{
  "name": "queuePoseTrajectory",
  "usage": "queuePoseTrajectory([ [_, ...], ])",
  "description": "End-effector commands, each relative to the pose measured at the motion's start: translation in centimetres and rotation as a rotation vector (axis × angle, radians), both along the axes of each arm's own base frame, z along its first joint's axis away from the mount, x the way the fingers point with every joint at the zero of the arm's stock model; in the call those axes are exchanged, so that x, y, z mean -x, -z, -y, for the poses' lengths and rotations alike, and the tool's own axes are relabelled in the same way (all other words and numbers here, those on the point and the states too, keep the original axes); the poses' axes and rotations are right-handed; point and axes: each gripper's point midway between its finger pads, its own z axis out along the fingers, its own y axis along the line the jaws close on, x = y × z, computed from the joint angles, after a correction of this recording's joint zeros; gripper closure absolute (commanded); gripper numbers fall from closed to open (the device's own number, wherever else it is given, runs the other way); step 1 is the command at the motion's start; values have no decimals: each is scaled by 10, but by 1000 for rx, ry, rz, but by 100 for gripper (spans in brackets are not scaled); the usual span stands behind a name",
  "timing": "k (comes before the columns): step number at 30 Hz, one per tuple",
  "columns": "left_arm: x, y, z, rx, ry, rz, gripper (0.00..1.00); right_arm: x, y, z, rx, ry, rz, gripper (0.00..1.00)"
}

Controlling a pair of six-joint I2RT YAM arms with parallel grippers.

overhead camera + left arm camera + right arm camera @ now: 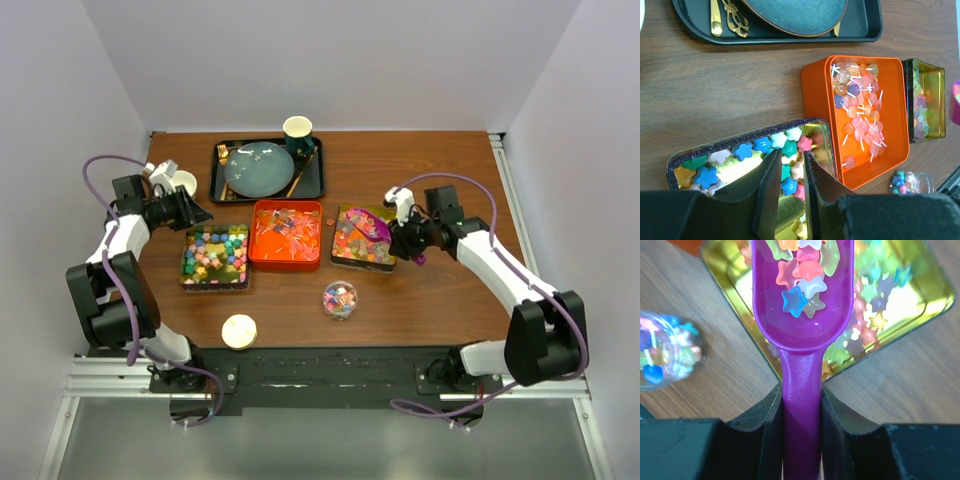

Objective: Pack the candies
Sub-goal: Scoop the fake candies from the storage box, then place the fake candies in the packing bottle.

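Three open tins hold candies: a gold tin (pixel 186 272) of bright star-shaped pieces on the left, an orange tin (pixel 256 240) of pale lollipop-like pieces in the middle, and a gold tin (pixel 340 262) of translucent stars on the right. My left gripper (pixel 200 213) hovers over the left tin (pixel 740 136), its fingers (pixel 770 175) a narrow gap apart and empty. My right gripper (pixel 408 240) is shut on the handle of the purple scoop (pixel 801 365). The scoop holds several star candies (pixel 802 282) over the right tin (pixel 935 295). A small clear jar (pixel 339 299) holds mixed candies.
A round gold lid (pixel 239 331) lies near the front edge. A black tray (pixel 318 170) at the back holds a teal plate (pixel 258 167) and gold cutlery, with a teal cup (pixel 298 131) at its rim. A white cup (pixel 183 182) stands behind the left gripper.
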Motion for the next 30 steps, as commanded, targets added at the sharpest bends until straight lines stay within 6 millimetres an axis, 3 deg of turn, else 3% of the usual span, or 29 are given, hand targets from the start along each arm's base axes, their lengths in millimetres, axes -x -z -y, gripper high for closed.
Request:
queuePoseTrajectory([
  [1,-7,-10,0,-19,29,55,71,-6,-48,-18,-114,-72,200,100],
  [5,-5,-8,2,-18,30,55,71,-10,-63,-22,-166,-33,238,100],
  [10,-4,-9,6,-12,40,69,71,-6,-66,-29,-178,-75,233,100],
  [16,-1,-12,11,0,55,82,71,34,-56,-24,-45,-348,169,100],
  [17,0,-10,11,2,54,79,71,47,-50,-19,-10,-423,145,100],
  [23,5,-8,15,16,50,85,71,85,-41,7,157,-693,78,100],
  [27,5,-11,17,22,47,101,71,92,-36,25,291,-821,53,100],
  [30,6,-13,18,32,41,110,71,95,-35,26,364,-905,47,100],
])
